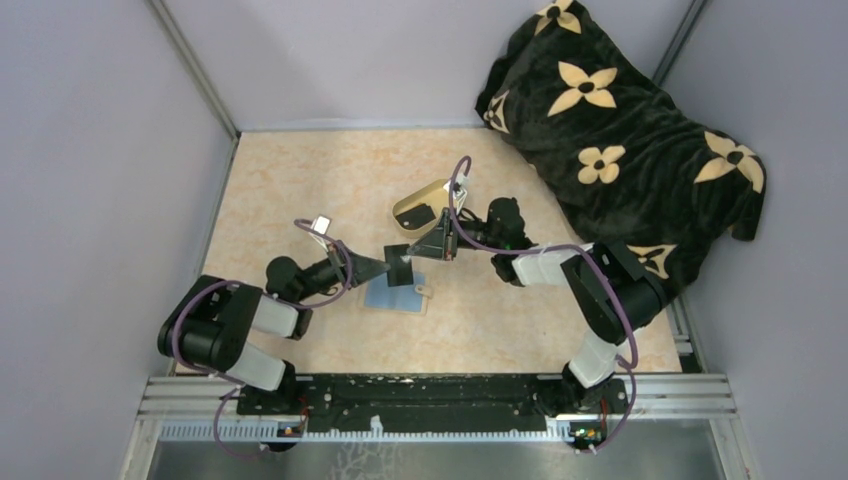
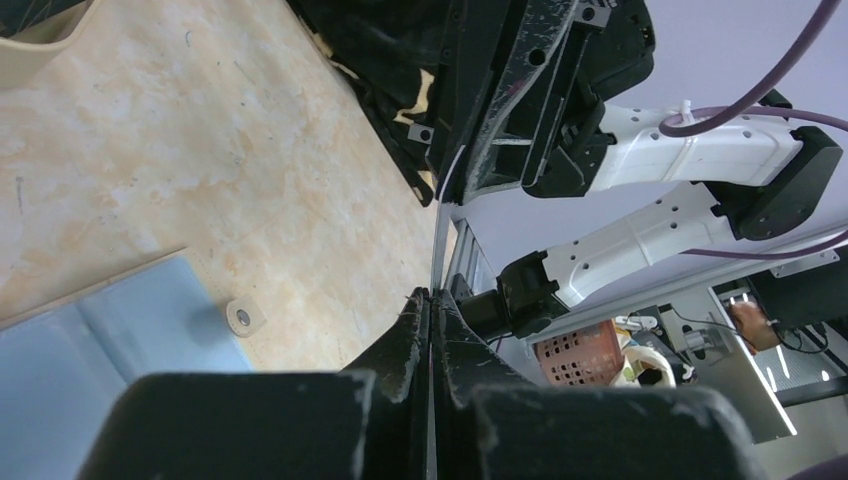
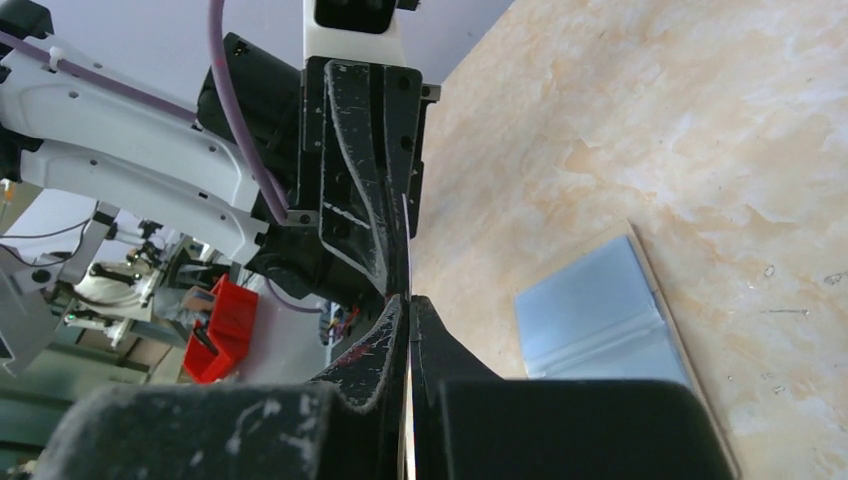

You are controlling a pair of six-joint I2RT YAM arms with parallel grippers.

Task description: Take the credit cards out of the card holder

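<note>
A black credit card [image 1: 399,268] hangs in the air between both arms, just above the open card holder [image 1: 395,295]. The left gripper [image 1: 388,266] is shut on the card's left side. From the right, the right gripper [image 1: 425,250] is shut on the same card. In each wrist view the card shows edge-on as a thin pale line [image 2: 437,240] [image 3: 407,250] running from one gripper [image 2: 431,293] [image 3: 408,298] to the other. The card holder [image 2: 90,330] [image 3: 600,320] lies flat, blue-grey faces up, its tan tab [image 2: 240,318] to the right.
An oval cream-yellow dish [image 1: 405,205] stands just behind the grippers with another black card [image 1: 422,214] in it. A black blanket with cream flowers [image 1: 620,130] fills the back right corner. Grey walls close in the table on the left and at the back.
</note>
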